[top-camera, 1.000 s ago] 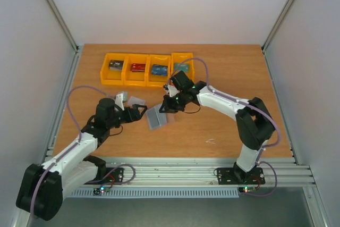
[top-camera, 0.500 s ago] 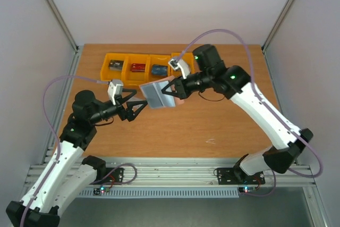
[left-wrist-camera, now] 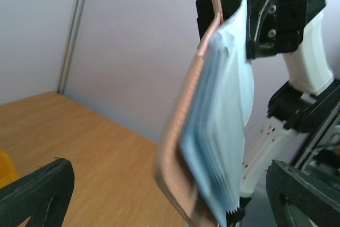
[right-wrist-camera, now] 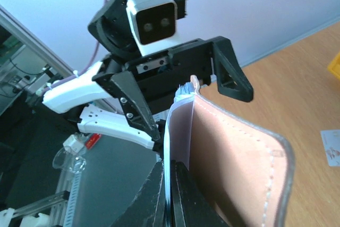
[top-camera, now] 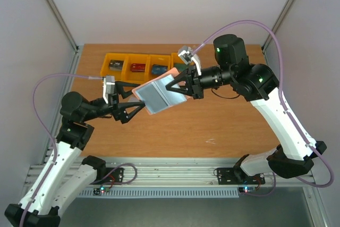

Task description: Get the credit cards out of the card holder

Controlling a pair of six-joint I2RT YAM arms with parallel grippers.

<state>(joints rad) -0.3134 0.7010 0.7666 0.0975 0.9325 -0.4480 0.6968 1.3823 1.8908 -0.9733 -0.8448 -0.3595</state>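
Tightly in right gripper (top-camera: 180,86): card holder (top-camera: 158,95)

The holder (top-camera: 159,95) showed light blue-grey inside. Its outer side was pinkish, with a line of pale stitches along the edge in my right wrist view. One card (right-wrist-camera: 332,146) on the table (top-camera: 212,126) was whitish with tiny dark marks. The table was warm orange-brown wood with a fine grain. The bins (top-camera: 138,82) were orange-yellow, and the items (top-camera: 138,67) in them were dark, red, blue and teal. I saw the left arm (top-camera: 58,168) and right arm (top-camera: 281,115) as white with black joints. The left gripper (top-camera: 133,99) and right gripper (top-camera: 179,89) were black. The cables (top-camera: 53,78) were lilac. A green light (top-camera: 217,50) glowed on the right arm.
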